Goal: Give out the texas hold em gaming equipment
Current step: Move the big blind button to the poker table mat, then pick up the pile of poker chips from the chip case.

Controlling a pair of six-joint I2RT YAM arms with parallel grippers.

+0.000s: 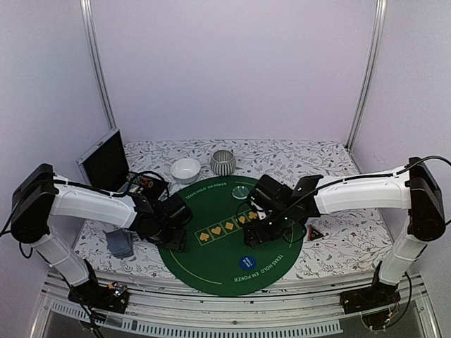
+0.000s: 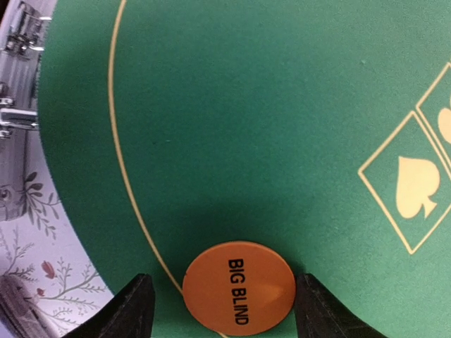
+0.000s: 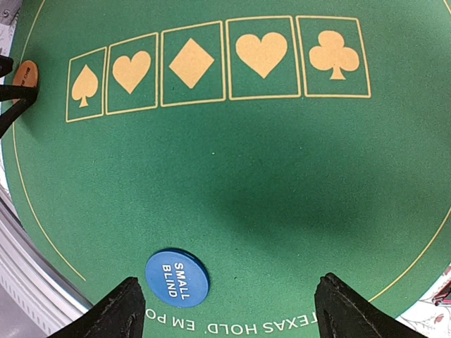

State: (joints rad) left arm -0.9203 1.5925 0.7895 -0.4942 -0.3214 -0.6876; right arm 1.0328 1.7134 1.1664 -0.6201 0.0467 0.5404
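Our left gripper, released, straddles the orange Big Blind disc at the green mat edge (right gripper released too).

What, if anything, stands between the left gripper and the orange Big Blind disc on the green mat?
Nothing visible. The orange Big Blind disc lies flat on the green mat between the open fingers of the left gripper: bare mat shows on one side, and the other finger is close against the disc's edge.

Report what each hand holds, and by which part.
Nothing is held. The left hand stands open astride the orange disc lying flat; the right hand is open beside the blue disc.
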